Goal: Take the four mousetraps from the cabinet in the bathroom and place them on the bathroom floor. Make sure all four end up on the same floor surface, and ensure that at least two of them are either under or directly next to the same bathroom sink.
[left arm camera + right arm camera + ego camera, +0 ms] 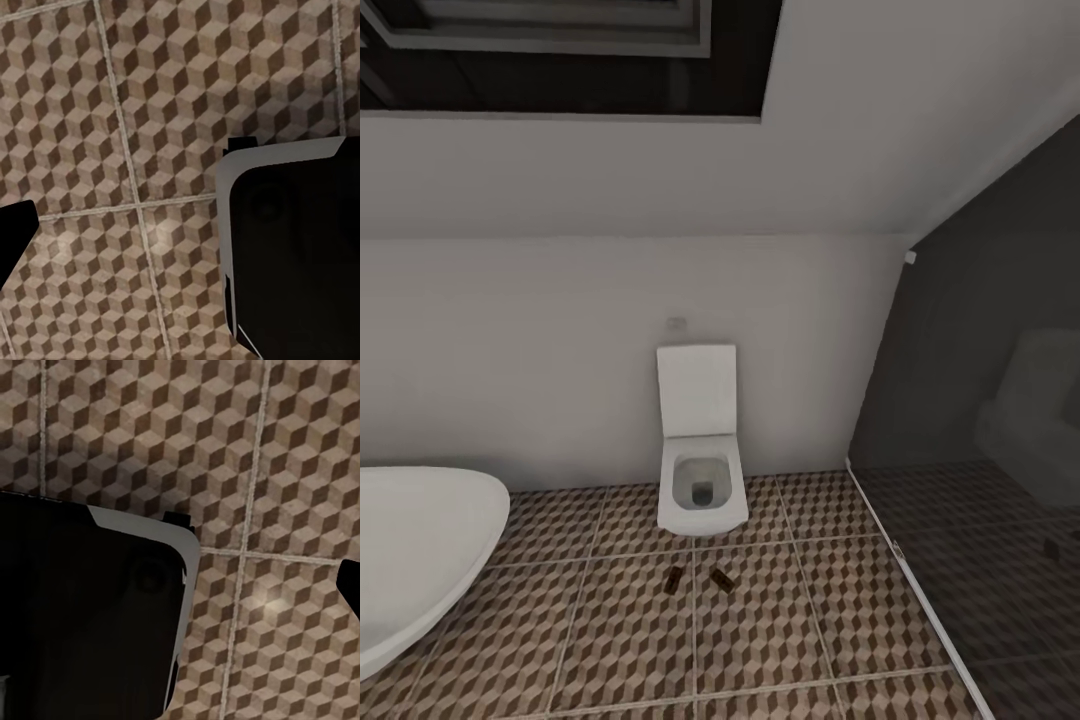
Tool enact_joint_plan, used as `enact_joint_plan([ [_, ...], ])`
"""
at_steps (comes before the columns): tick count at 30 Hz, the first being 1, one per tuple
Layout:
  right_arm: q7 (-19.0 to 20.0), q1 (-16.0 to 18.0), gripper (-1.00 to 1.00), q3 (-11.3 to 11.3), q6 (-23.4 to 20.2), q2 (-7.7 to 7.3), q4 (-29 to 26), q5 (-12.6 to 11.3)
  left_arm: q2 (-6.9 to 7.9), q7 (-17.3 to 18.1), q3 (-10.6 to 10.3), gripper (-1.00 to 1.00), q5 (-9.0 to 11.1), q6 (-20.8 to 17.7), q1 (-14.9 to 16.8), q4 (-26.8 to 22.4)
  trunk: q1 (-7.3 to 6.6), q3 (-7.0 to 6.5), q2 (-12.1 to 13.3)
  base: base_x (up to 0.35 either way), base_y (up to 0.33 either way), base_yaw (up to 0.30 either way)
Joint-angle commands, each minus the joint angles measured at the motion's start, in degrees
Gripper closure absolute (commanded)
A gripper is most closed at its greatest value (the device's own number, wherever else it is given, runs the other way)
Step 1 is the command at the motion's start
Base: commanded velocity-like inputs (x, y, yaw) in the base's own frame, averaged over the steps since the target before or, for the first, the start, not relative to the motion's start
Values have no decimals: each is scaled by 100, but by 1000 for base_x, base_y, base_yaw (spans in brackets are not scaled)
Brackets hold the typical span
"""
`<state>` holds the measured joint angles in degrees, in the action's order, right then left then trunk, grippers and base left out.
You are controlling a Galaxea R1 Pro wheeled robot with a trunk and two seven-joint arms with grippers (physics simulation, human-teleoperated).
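Bathroom floor (630,620) spreads across my head view, cube-pattern tiles with pale grout, running back to a plain pale wall. White toilet (701,470) sits against that wall, lid up, bowl facing me. Two mousetraps on the tiles just in front of the toilet: left mousetrap (674,578) and right mousetrap (721,579), near each other but apart, each angled differently, neither touching the toilet. Curved white bathtub (420,550) rim is at my left. Glass shower partition (980,480) on my right, with dark floor behind it and a faint pale reflection in the glass. Left wrist view looks straight down at the same tiles (112,112), with a dark, pale-edged part of the robot body (292,247) blocking one side and a black tip (13,232) at the frame edge; I can't tell whether the left fingers are released or clenched. Right wrist view is much the same: tiles (262,450), a dark pale-edged body panel (90,615), a black sliver (351,585) at the edge; finger state can't be told there either. Nothing lies on the tiles near either set of fingers.
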<state>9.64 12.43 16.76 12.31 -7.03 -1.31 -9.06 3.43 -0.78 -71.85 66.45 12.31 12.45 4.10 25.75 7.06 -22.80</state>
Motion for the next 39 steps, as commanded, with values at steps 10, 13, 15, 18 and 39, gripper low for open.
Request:
enact_joint_plan([
  [10,29,5,-100,38,37,17,-23,-68,30,-7,-41,-100,10,42,3,12,3,12,-11,0,0,0],
  [13,29,5,-100,38,40,51,-25,-65,34,-9,-45,-100,9,51,3,9,3,12,-11,0,0,0],
  [15,29,5,-100,38,41,70,-26,-64,34,-9,-44,-100,9,55,0,7,3,12,-11,0,0,0],
  [18,29,5,-100,38,39,101,-27,-67,35,-6,-47,-100,8,55,0,5,3,12,-11,0,0,0],
  [39,29,5,-100,38,40,173,-28,-66,35,-9,-48,-100,7,61,-2,5,3,12,-11,0,0,0],
])
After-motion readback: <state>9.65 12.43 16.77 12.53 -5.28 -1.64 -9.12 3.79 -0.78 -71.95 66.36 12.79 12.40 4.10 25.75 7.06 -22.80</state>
